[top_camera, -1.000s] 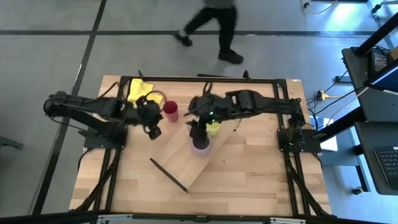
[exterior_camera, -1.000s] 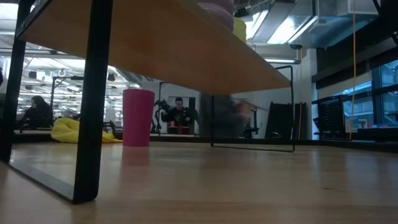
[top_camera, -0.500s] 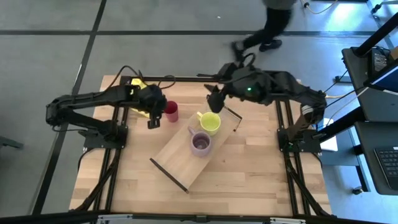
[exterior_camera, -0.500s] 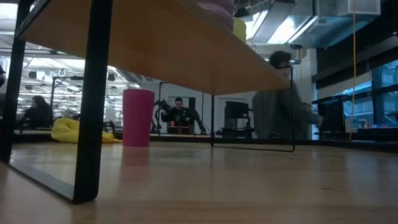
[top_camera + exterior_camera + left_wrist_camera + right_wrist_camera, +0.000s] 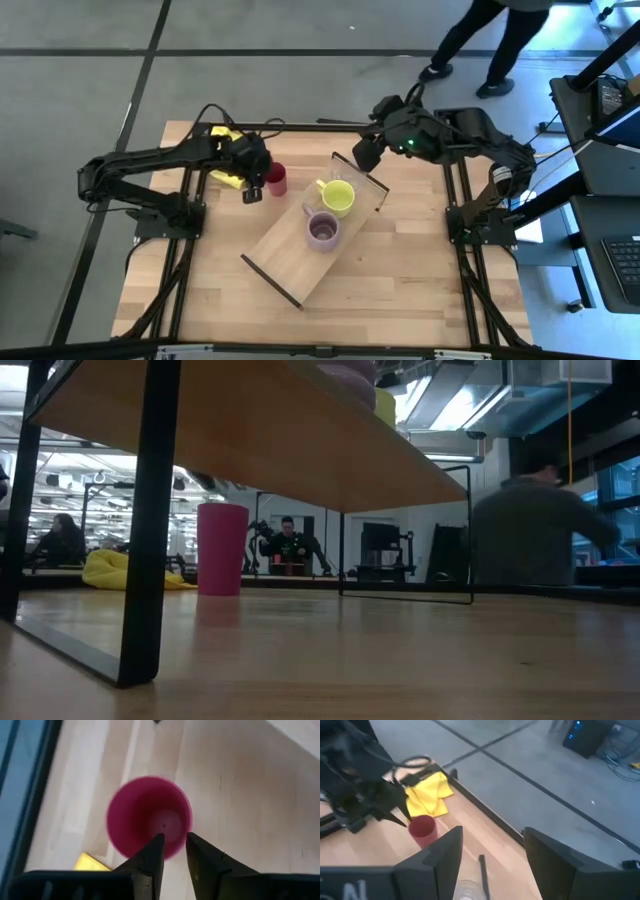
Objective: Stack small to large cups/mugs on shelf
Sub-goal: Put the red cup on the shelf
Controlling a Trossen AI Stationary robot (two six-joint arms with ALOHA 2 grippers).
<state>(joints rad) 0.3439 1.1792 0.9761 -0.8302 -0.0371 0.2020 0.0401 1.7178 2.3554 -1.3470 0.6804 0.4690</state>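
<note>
Robotics lab: more robot rigs [image 5: 290,545] behind.

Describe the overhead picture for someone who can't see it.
Two dark robot arms reach over a wooden table. The left gripper hovers beside a dark red tumbler; a lilac mug and a lime-yellow mug stand on a long wooden shelf.

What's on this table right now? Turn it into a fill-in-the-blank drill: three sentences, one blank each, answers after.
1. On the shelf stand a lilac mug and a ____ mug.
2. The left gripper hangs right over the dark ____ tumbler, which stands on the tabletop beside the shelf.
3. The right gripper, near the shelf's far rail, has its jaws ____.

Missing words: lime-yellow; red; open
</note>
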